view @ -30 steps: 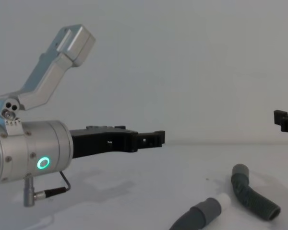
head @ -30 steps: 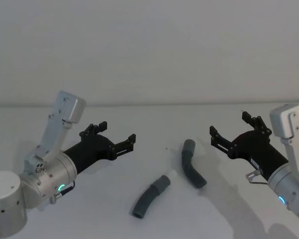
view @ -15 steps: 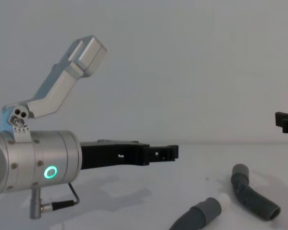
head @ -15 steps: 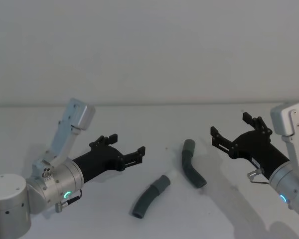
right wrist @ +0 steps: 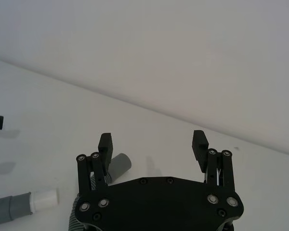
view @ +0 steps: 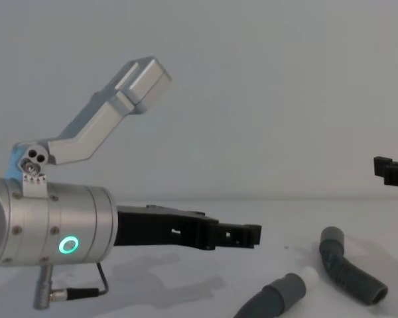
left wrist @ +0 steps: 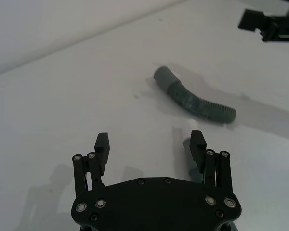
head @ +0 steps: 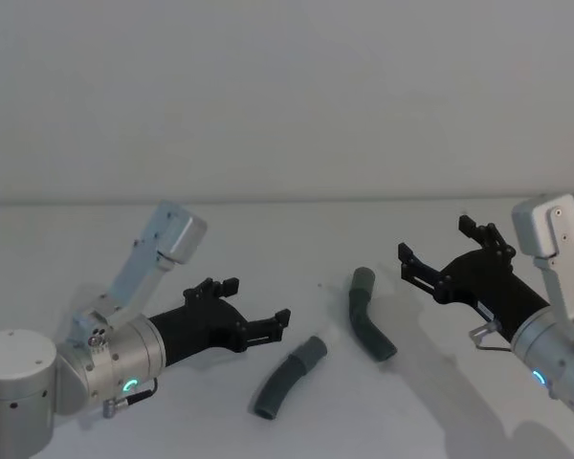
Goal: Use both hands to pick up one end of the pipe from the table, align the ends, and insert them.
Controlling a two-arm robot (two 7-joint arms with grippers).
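Pipe [head: 373,335] lies in two loose sections on the tabletop [head: 268,239], neither one gripped. With jaws wide apart, the left gripper [head: 258,300] has pushed forward and down, stopping just short of the white-tipped section [head: 287,378]. The right gripper [head: 438,241], jaws equally apart, has edged slightly nearer the bent section [head: 362,304]. This looks like the approach, with no grasp yet. The chest view shows the white tip [view: 310,273] side-on and the left gripper hovering over its shadow. The right wrist view shows the plain hollow cuff [right wrist: 118,166] just past one finger.

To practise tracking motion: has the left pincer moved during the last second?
Yes. The left pincer has advanced toward the white-tipped pipe piece, which stayed put on the table.
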